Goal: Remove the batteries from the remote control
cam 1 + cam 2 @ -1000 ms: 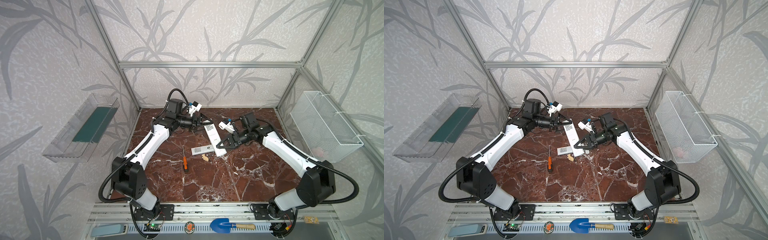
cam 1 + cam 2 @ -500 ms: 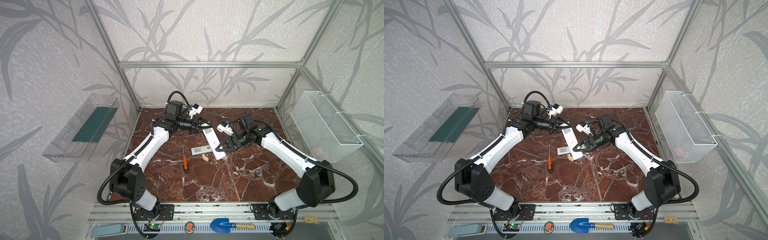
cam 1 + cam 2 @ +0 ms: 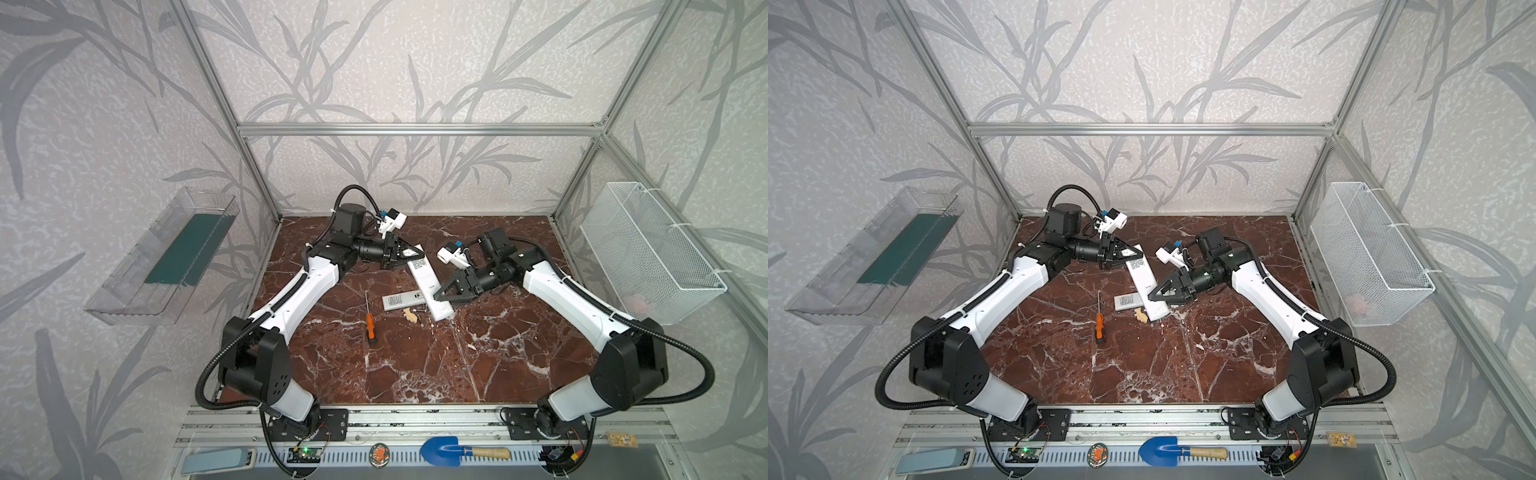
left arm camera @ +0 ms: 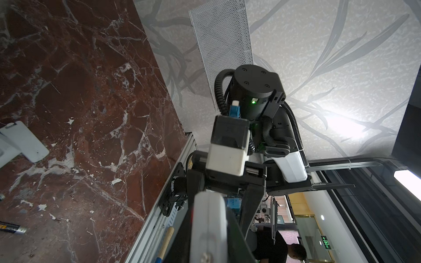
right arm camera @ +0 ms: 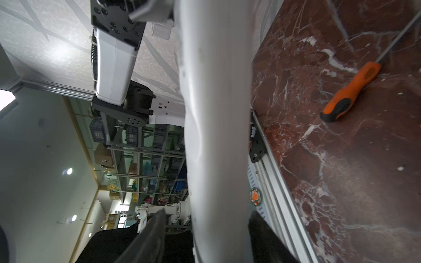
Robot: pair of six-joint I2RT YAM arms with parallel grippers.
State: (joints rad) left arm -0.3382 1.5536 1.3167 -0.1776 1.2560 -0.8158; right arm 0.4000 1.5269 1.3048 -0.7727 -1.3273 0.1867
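Nearest on the table (image 3: 415, 365): orange screwdriver (image 3: 370, 328). Then one battery (image 4: 12, 227) loose on the table, dark, silver end, yellow mark, print too small to read; can't tell if any remain inside. Next the white remote (image 3: 426, 278), long axis running near-right to far-left between my arms. My right gripper (image 3: 442, 297) stands wide around its near end, not pinching. Farthest, my left gripper (image 3: 409, 252) is clamped narrow on the far end. The loose battery looks closer to my right. The remote's label is unreadable.
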